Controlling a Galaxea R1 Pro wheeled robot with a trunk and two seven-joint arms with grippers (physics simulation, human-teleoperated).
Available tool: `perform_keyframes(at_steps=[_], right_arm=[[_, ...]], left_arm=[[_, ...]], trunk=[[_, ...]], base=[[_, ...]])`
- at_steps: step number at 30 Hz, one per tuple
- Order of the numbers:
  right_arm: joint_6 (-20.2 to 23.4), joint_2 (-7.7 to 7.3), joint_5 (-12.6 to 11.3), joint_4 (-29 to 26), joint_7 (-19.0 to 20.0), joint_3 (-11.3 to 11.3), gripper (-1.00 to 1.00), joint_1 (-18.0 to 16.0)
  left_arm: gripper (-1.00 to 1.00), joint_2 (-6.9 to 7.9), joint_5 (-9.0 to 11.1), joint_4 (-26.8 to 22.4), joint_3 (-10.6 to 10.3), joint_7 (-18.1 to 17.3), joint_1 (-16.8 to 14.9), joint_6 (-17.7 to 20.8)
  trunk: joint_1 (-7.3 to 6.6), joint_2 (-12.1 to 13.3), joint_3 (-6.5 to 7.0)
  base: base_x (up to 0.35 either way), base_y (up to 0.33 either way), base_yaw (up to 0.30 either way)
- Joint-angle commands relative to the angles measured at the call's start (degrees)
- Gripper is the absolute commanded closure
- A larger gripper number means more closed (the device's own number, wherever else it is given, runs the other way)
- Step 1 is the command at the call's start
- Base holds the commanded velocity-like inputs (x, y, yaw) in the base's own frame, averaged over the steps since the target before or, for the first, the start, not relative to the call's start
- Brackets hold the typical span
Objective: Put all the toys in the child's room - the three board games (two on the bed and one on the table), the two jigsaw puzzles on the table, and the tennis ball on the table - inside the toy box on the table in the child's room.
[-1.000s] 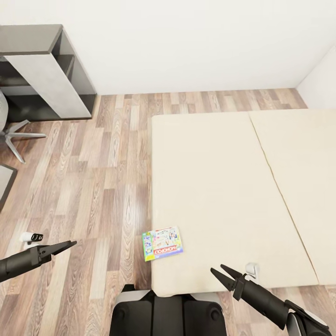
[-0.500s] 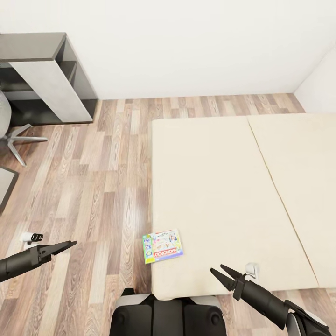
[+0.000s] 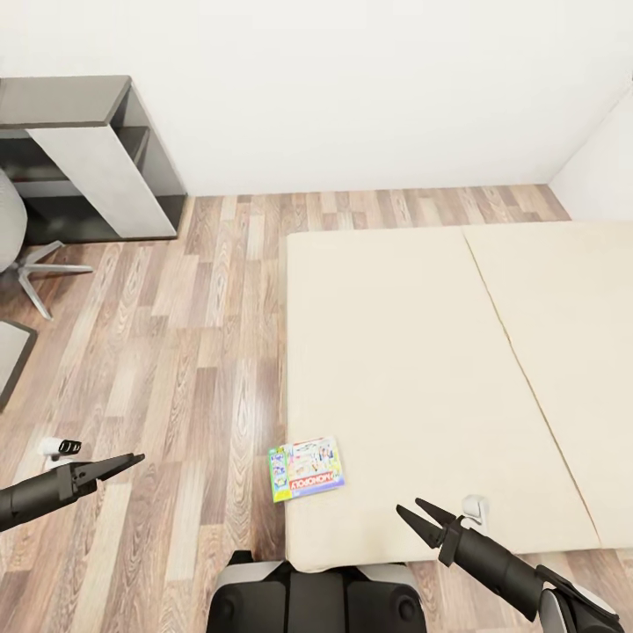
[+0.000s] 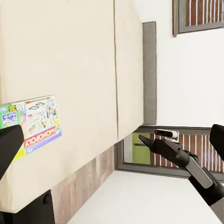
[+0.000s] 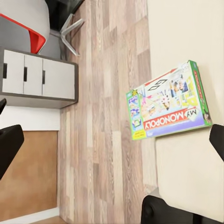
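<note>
The board game point(image 3: 306, 469), a flat box with a white-green lid and a red strip, lies on the bed point(image 3: 422, 369) at its near left corner, one edge poking out a little past the side of the mattress over the wood-plank floor point(image 3: 176, 352). In my right wrist view the same box point(image 5: 168, 100) reads "My Monopoly" and overhangs the mattress edge; in my left wrist view it point(image 4: 30, 123) sits flat on the beige surface.

The mattress is plain beige with a seam running along it, and apart from the game box I see nothing lying on it.

My right gripper point(image 3: 420, 519) hovers over the near edge of the bed, to the right of the box and apart from it, its two fingers spread and holding nothing. My left gripper point(image 3: 119, 464) hangs over the floor, well to the left of the box; its fingers are spread wide with nothing between them.

Across the floor, against the white wall, stands a dark grey shelf unit point(image 3: 88, 158) with a pale panel, and a chair's metal legs point(image 3: 44, 268) show beside it
</note>
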Motion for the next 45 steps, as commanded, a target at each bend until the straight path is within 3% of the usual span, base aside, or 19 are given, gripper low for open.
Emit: perform_keyframes(at_steps=[1, 30, 32, 40, 41, 45], right_arm=[[0.26, 0.05, -0.11, -0.02, 0.16, -0.11, -1.0, -0.03], [-1.21, -0.03, 0.41, 0.16, 0.09, -0.12, -1.0, -0.03], [-1.23, -0.04, 0.41, 0.45, -0.1, -0.12, -1.0, -0.03], [-1.26, -0.04, 0.56, 2.08, -1.16, -0.11, -1.0, -0.03], [-1.26, -0.04, 0.55, 2.19, -1.25, -0.11, -1.0, -0.03], [-1.26, -0.04, 0.53, 2.29, -1.35, -0.12, -1.0, -0.03]], left_arm=[[-1.0, 0.02, -0.03, 0.0, 0.0, -0.23, -0.02, 0.61], [-1.0, -0.15, -0.47, 0.0, -0.53, -0.23, -0.02, 0.68], [-1.0, -0.15, -1.02, 0.0, -0.5, -0.23, -0.02, 0.69], [-1.0, -0.21, -6.68, 0.07, -0.15, -0.04, -0.23, 0.82], [-1.0, -0.29, -7.91, 0.07, -0.16, 1.05, -0.31, 0.85], [-1.0, -0.49, -9.35, 0.08, -0.22, 4.02, -0.44, 0.96]], trunk=[[0.03, -0.08, 0.03], [0.03, -0.08, 2.79], [0.03, -0.08, 2.97], [0.03, -0.08, 3.73], [0.03, -0.08, 3.83], [0.03, -0.08, 4.21]], base=[[0.0, 0.0, 0.0], [0.0, 0.0, 0.0], [0.0, 0.0, 0.0], [0.0, 0.0, 0.0], [0.0, 0.0, 0.0], [0.0, 0.0, 0.0]])
